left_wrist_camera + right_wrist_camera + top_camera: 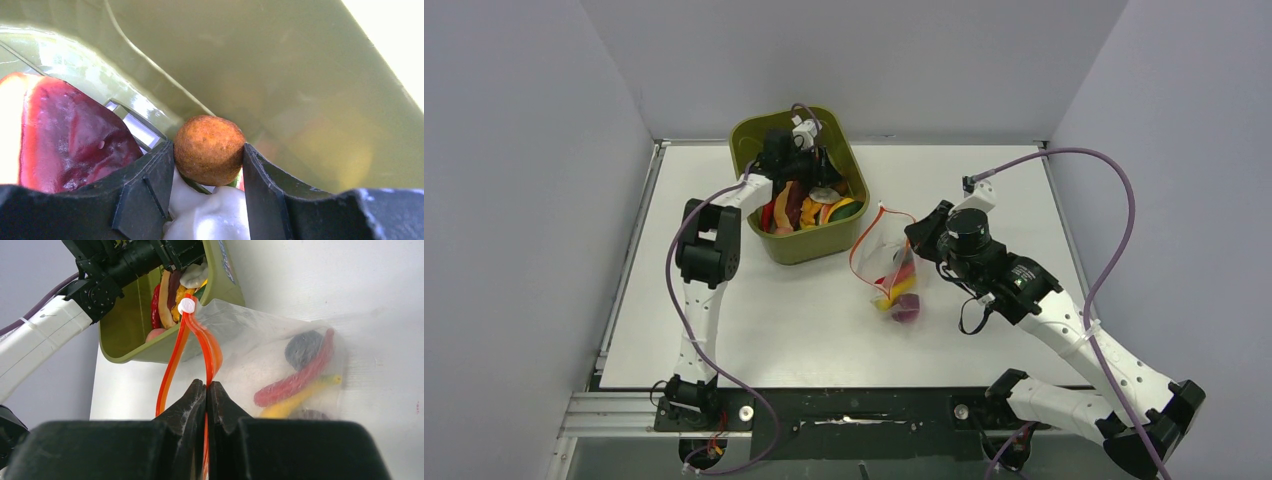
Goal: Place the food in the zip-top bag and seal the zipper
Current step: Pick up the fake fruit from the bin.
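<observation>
Left gripper [207,148]: deep inside the olive-green bin [809,247] at the back, slightly left of centre. Its jaws stand about half apart, and the pads touch both sides of a brown ball [210,150]. This is judged to be a grasp for lifting, though its firmness cannot be told.
Brown ball: sits against the bin's right wall, above a white piece [210,217] and right of a glossy dark-red piece [75,130]. It is probably chosen because it lies uppermost and unobstructed.
Right gripper [206,385]: jaws fully together, pinching one strand of the zipper [171,367].
Zip-top bag [886,262]: lies mid-table, just right of the bin. Its mouth is raised and looped wide toward the bin, apparently so food has only a short way to travel.
Zipper: unsealed, with the white slider [186,305] at the end nearest the bin's rim.
Bag contents: red pepper [300,377], yellow banana [300,396] and dark round piece [303,347], settled at the bag's near, closed end.
Remaining food [809,210]: several pieces are in the bin, so loading is judged to be partway done, with sealing to follow.
</observation>
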Robot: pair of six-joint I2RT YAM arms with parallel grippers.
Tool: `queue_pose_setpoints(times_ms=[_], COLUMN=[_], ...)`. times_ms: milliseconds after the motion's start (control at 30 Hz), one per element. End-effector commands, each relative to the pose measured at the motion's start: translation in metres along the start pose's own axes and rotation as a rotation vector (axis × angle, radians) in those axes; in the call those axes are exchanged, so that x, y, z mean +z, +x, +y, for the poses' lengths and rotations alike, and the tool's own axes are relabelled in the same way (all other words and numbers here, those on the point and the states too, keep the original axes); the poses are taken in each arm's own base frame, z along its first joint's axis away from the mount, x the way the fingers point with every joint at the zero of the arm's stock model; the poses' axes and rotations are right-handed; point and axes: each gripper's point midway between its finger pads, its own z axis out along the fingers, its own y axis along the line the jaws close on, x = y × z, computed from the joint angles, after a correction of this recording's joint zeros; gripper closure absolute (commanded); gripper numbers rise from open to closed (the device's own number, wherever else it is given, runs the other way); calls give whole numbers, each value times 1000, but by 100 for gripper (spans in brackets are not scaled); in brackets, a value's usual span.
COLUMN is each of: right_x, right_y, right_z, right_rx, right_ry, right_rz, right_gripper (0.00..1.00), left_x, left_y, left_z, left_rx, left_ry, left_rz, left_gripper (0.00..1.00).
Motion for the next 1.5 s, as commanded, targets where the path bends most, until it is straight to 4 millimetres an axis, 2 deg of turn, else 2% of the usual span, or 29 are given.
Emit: queue_pose_setpoints(times_ms=[0, 133, 600, 833, 1000, 1267, 1467], right_x=[-8, -7, 3, 6, 4, 8, 9], right_y=[-20, -20, -9, 0, 1, 2, 4], right_z=[14, 14, 18, 17, 14, 18, 18], right_rx=[32, 41, 36, 41, 45, 59, 71], right_ry=[-50, -51, -70, -66, -63, -64, -66], right_rz=[-75, -78, -46, -20, -22, -15, -11], right_gripper=[100, 100, 100, 100, 100, 100, 100], left_x=[-18, -32, -77, -106, -132, -169, -192], left_y=[-40, -47, -71, -79, -92, -105, -94], left_z=[-27, -36, -57, -62, -72, -108, -139], left_rx=[56, 55, 108, 83, 84, 61, 19], left_ry=[45, 44, -19, -104, -152, -102, -29], left_rz=[-64, -73, -161, -217, -282, -378, -398], left_gripper=[69, 77, 79, 79, 79, 79, 79])
